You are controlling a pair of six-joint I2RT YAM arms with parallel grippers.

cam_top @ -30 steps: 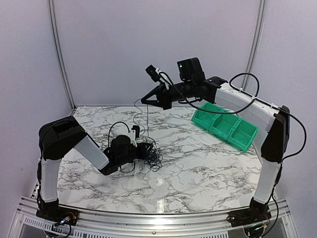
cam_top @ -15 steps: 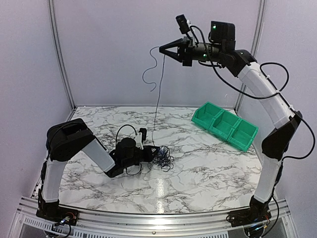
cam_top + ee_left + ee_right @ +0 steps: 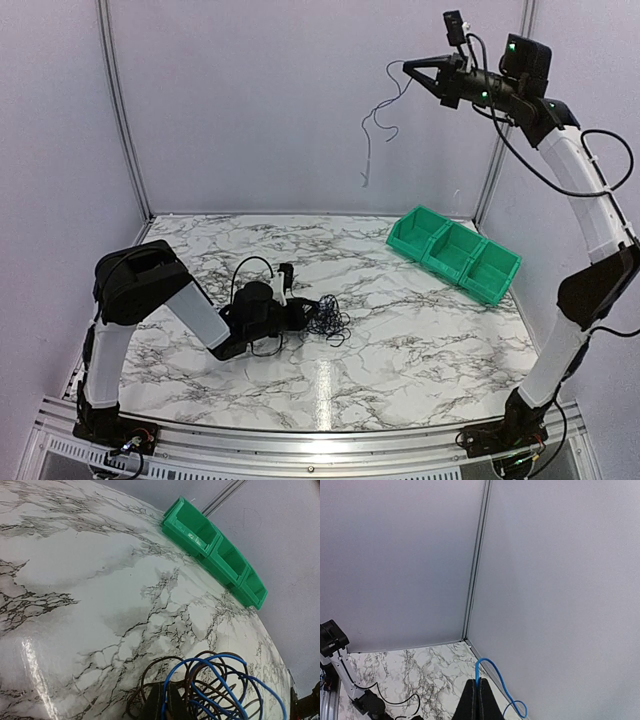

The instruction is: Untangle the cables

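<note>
Spanning the lower frame, the marble table (image 3: 420, 340) carried a green bin (image 3: 455, 252) at right. Left gripper (image 3: 303, 314), fingers together, pinched the cable wad (image 3: 328, 318) at centre-left. Right gripper (image 3: 410, 68), upper right, was clamped on a blue wire (image 3: 477, 670) hanging above the table.

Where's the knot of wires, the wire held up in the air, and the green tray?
cables (image 3: 326, 318): top camera, middle of the wad.
raised blue cable (image 3: 483, 659): right wrist camera, top of its arch.
green bins (image 3: 442, 266): top camera, near wall of the middle bin.
</note>
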